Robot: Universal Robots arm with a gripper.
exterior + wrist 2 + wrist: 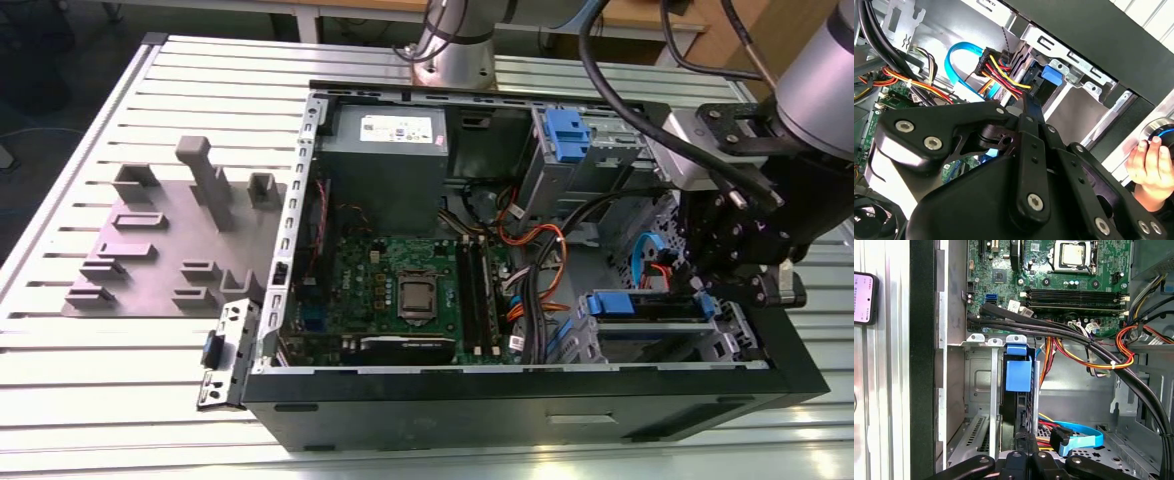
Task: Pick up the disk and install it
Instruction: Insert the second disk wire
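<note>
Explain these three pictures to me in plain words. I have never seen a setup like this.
The exterior view looks down on an open computer case lying on a slatted metal table. The green board inside is its main circuit board. A grey plastic holder sits on the table beside the case.

The dark machine at the exterior view's right is a robot arm with a gripper, reaching into the case's corner.

The two wrist views come from cameras riding on the arm. The black linkages are the gripper itself. Its fingers sit closed against the disk, which has a blue plastic carrier and stands edge-on in a metal drive bay amid coloured cables.

In the second wrist view a person's hand is at the edge.
</note>
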